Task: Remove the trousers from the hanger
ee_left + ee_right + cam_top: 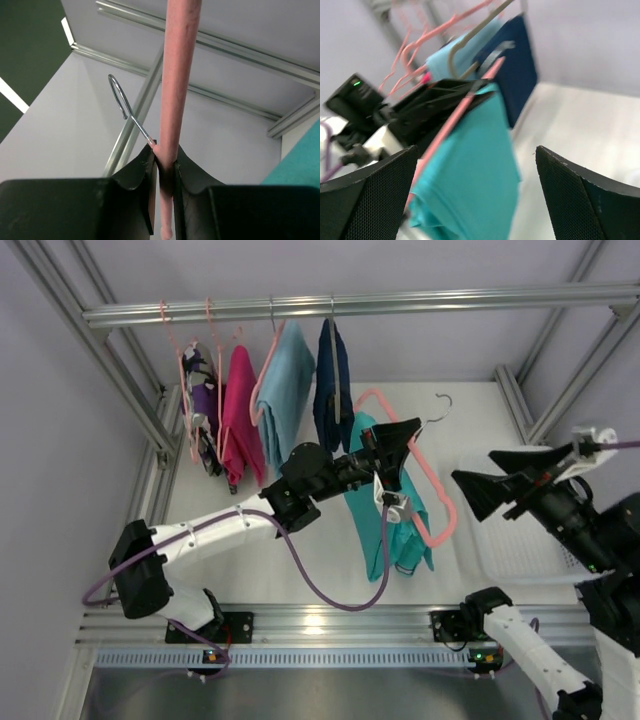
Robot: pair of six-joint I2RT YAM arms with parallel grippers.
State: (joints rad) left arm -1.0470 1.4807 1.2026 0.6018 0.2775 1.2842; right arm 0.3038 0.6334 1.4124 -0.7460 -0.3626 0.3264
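Overhead view: my left pincer [392,462] is clamped on the hanger [440,502], a salmon-pink triangle held away from the rail [350,308] and above the pale surface [300,562], its silver hook [441,406] pointing free toward the back right and resting on nothing. The trousers [388,532], teal and folded, are draped on that hanger and hang below my left pincer toward the near edge. Left wrist view: both fingers [142,175] press against the pink shaft of the hanger [177,75] with no gap on either side; the hook [120,97] rises just to the left of the shaft, and a corner of the trousers [300,162] shows at the right edge. My right pincer [492,478] stands to the right of the hanger, apart from it, jaws spread wide and holding nothing. Right wrist view: its two fingers [367,200] frame the trousers [475,170] without touching them, and the pink bar of the hanger [447,125] runs along the top fold. On the rail behind hang a navy garment [330,380], a sky-blue garment [288,390] and a magenta garment [240,420], each on its own hanger, left of the task's hanger.
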